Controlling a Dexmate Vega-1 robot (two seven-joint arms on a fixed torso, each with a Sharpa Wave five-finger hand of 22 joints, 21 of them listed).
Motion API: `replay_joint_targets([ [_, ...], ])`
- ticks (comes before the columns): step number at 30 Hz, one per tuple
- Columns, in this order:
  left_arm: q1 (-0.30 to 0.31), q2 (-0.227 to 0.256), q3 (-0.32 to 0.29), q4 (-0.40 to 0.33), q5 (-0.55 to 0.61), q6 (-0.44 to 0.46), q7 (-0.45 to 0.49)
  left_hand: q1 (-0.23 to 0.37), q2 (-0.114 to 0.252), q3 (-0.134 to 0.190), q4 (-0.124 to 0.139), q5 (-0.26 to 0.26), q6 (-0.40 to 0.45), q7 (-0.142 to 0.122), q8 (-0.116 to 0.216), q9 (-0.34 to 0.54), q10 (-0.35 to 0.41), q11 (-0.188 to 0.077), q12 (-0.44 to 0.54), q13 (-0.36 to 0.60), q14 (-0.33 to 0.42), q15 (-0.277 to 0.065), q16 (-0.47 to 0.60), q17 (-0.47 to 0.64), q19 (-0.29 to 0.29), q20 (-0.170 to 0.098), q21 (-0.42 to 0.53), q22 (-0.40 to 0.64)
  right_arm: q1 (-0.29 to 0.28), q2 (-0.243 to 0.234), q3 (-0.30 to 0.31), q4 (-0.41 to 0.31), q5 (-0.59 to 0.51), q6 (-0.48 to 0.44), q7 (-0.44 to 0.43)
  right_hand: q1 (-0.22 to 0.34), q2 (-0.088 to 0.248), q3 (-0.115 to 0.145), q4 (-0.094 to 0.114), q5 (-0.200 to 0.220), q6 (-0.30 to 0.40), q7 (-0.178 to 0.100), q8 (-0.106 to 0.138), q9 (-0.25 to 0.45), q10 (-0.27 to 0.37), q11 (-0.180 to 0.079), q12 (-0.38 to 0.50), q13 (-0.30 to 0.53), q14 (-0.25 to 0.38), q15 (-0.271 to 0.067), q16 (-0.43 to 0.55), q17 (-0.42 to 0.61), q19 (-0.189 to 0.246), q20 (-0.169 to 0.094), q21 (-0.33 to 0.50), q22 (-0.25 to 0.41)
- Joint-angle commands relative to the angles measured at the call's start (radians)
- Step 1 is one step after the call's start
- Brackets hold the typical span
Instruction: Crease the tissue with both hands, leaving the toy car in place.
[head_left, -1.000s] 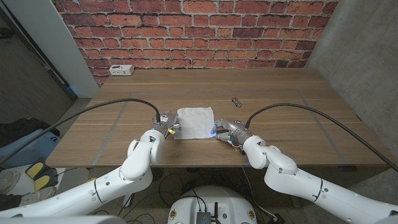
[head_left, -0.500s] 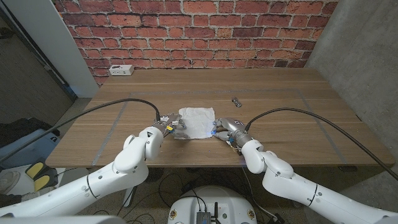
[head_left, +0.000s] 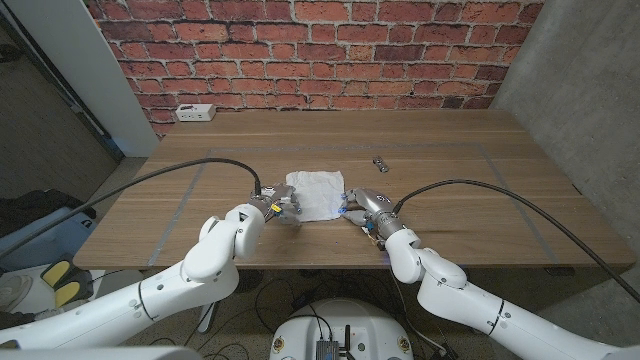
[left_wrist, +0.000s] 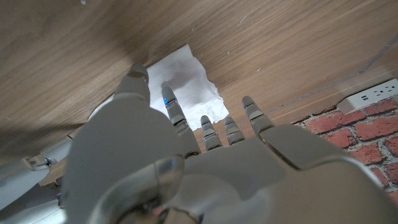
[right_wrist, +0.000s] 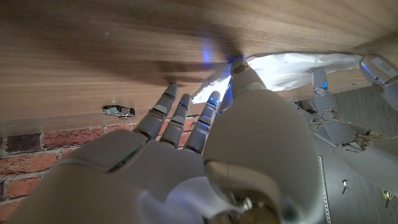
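A white tissue (head_left: 316, 192) lies at the table's middle, slightly rumpled. My left hand (head_left: 279, 207) is at its near left corner. In the left wrist view the fingers (left_wrist: 176, 112) spread over the tissue (left_wrist: 186, 78), thumb and one fingertip touching it. My right hand (head_left: 360, 205) is at the near right corner. In the right wrist view its thumb and fingertips (right_wrist: 211, 102) meet the edge of the tissue (right_wrist: 292, 68). It seems to pinch the paper; whether the left hand does is hidden. The small dark toy car (head_left: 380, 161) (right_wrist: 118, 111) sits beyond the right hand, apart from the tissue.
A white power strip (head_left: 194, 112) lies at the table's far left by the brick wall. Black cables arc from both wrists over the near table. Bare wooden tabletop (head_left: 480, 150) stretches to either side of the tissue.
Both hands have slid forward and inward onto the tissue's near corners. The tissue's near edge is now partly covered by the fingers. The toy car has not moved.
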Motion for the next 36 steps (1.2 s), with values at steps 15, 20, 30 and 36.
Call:
replay_joint_targets([
  [15, 0.083, -0.110, -0.060, 0.065, 0.261, -0.098, -0.062, 0.036, 0.001, -0.003, 0.001, 0.002, 0.032, -0.004, 0.014, 0.004, 0.025, -0.010, 0.008, 0.003, 0.025, -0.023, 0.009, 0.001, 0.027, -0.001, -0.008, 0.001, -0.063, -0.002, 0.097, -0.029, 0.117, 0.075, -0.125, 0.010, 0.007, -0.010, -0.002, -0.004, 0.026, 0.028, -0.009, 0.006, 0.018, 0.004, -0.006, 0.006, 0.006, -0.132, 0.008, 0.003, 0.007, 0.001, 0.002, 0.001],
  [20, 0.090, -0.121, -0.071, 0.071, 0.234, -0.140, -0.056, 0.037, -0.002, -0.007, 0.002, 0.000, 0.049, -0.003, 0.017, 0.004, 0.034, -0.015, 0.010, 0.003, 0.036, -0.027, 0.011, 0.001, 0.035, -0.002, -0.009, 0.001, -0.061, 0.002, 0.096, -0.022, 0.121, 0.079, -0.131, 0.010, 0.008, -0.012, -0.002, -0.004, 0.028, 0.031, -0.011, 0.007, 0.023, 0.003, -0.006, 0.006, 0.006, -0.129, 0.008, 0.003, 0.008, 0.003, 0.002, 0.001],
  [30, 0.095, -0.121, -0.066, 0.050, 0.271, -0.159, -0.103, 0.018, -0.021, -0.028, 0.011, -0.003, 0.038, 0.003, 0.007, 0.003, 0.024, -0.006, 0.004, 0.003, 0.029, -0.019, 0.004, 0.001, 0.031, 0.002, -0.018, 0.001, -0.052, 0.007, 0.089, -0.012, 0.112, 0.081, -0.140, 0.013, 0.010, -0.015, -0.004, -0.005, 0.032, 0.035, -0.016, 0.008, 0.026, 0.006, -0.009, 0.007, 0.005, -0.131, 0.009, 0.002, 0.006, 0.005, 0.000, 0.001],
  [36, 0.090, -0.151, -0.041, 0.064, 0.427, -0.152, -0.185, 0.006, -0.035, -0.045, 0.017, -0.002, 0.080, 0.014, 0.019, 0.004, 0.027, -0.009, 0.004, 0.004, 0.024, -0.020, 0.003, 0.002, 0.030, -0.003, -0.024, 0.001, -0.050, 0.009, 0.092, -0.005, 0.113, 0.093, -0.151, 0.013, 0.011, -0.016, -0.004, -0.005, 0.032, 0.038, -0.018, 0.008, 0.027, 0.007, -0.010, 0.007, 0.005, -0.130, 0.010, 0.002, 0.007, 0.004, -0.001, 0.001],
])
